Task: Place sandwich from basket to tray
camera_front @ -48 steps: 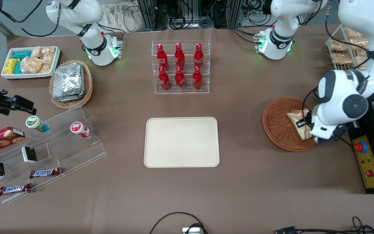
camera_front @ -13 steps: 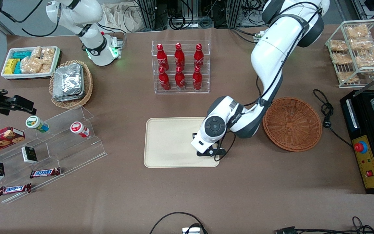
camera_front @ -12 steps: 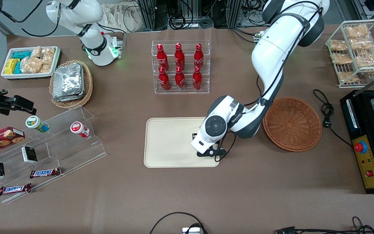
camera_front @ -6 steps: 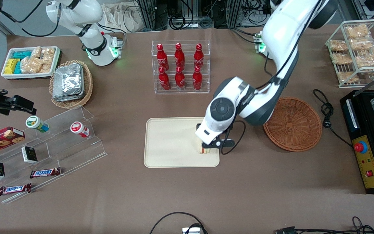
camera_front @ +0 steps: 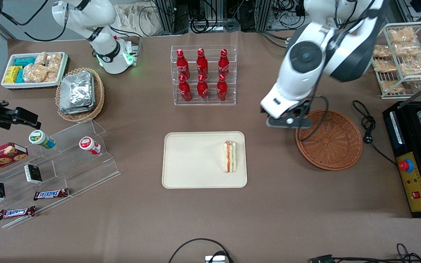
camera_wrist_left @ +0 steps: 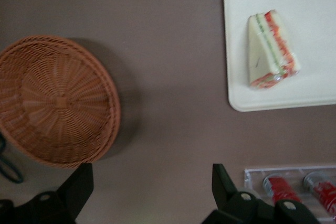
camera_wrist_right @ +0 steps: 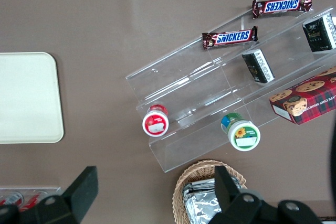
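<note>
- From the front, we see the sandwich (camera_front: 229,156) lying on the tray (camera_front: 192,160), close to the tray's edge that faces the basket (camera_front: 329,139). It stands on a long side with its red and green filling showing upward, and nothing touches it, so we judge the placing done.
- Our gripper (camera_front: 286,119) hangs high over the bare brown table between the tray and the basket, just beside the basket's rim and well apart from the sandwich. This view does not show how its jaws stand.
- The basket sits toward the working arm's end of the table and holds nothing. The rack of red bottles (camera_front: 203,75) stands farther from the front camera than the tray, with open tabletop between them, and though black cables lie along the table edge nearest the camera, we judge there is room to pull the arm away.
- From the left wrist camera, both fingertips (camera_wrist_left: 79,184) stand wide apart with nothing between them: the jaws are released. Below them we see the sandwich (camera_wrist_left: 270,48) just inside a rounded corner of the tray (camera_wrist_left: 315,3), the hollow basket (camera_wrist_left: 55,100) and bare table between.
- From the right wrist camera, we see only one bare end of the tray (camera_wrist_right: 26,98), and beside it a clear stepped stand (camera_wrist_right: 226,87) with chocolate bars and small tubs. Neither the sandwich nor our gripper shows there.
</note>
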`<state>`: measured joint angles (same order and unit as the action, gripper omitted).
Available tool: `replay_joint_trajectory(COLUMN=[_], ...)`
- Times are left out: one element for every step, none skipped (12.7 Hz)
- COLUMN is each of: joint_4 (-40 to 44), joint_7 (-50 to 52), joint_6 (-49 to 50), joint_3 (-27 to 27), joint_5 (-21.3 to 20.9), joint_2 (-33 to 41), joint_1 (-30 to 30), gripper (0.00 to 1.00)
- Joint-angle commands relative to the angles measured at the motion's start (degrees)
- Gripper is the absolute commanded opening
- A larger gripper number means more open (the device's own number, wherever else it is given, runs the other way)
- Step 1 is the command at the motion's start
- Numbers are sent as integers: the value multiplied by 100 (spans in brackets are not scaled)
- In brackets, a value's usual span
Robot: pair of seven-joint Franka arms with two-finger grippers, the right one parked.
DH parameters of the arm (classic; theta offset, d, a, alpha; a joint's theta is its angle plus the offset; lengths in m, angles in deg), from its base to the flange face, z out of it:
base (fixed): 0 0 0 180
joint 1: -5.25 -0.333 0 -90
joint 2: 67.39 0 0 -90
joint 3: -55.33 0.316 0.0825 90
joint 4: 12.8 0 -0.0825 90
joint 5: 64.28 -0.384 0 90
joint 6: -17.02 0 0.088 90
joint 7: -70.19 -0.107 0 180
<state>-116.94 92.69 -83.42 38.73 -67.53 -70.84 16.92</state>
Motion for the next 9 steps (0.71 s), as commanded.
replay_joint_trajectory(joint_4=[129, 357, 560, 718, 816, 825, 843, 991, 1236], joint_7=[-1050, -1263, -1422, -1710, -1826, -1836, -1819, -1793, -1792], joint_6=[339, 576, 692, 719, 728, 745, 728, 719, 737], joint_3=[-36, -36, -27, -36, -27, -18, -18, -18, -27], joint_5=[289, 334, 334, 317, 334, 256, 229, 229, 229], joint_2=[125, 64, -24, -94, -130, -147, -165, -304, -471], joint_1=[-812, -1067, -1296, -1551, -1692, -1764, -1903, -2053, -2089], gripper=[100, 100, 100, 100, 100, 100, 100, 100, 100])
